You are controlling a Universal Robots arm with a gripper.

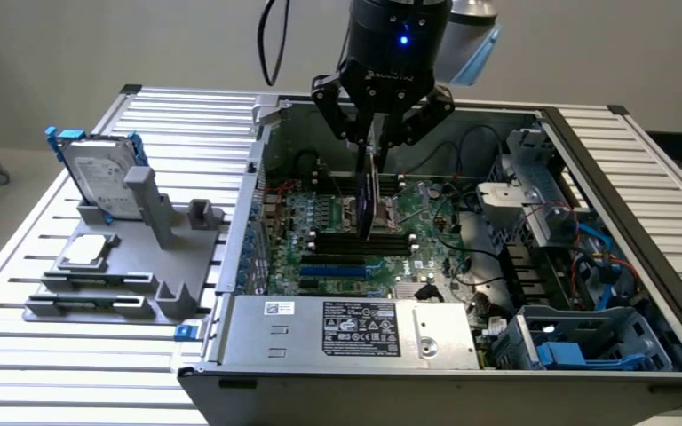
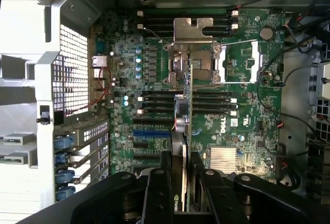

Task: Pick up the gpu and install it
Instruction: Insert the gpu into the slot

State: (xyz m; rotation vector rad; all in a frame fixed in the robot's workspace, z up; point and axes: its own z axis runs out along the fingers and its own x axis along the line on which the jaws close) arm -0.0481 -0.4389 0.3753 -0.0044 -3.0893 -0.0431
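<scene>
The gripper pinches the gpu edge-on, hanging it over the motherboard inside the open computer case. Pickup looks done and seating not yet; that would need its edge aligned with the blue slot.

You see the gpu edge-on: a thin card hanging upright, clamped in the gripper (green board on one face, black cooler on the other). The cooler's edge is the lowest part, over the motherboard.
</scene>
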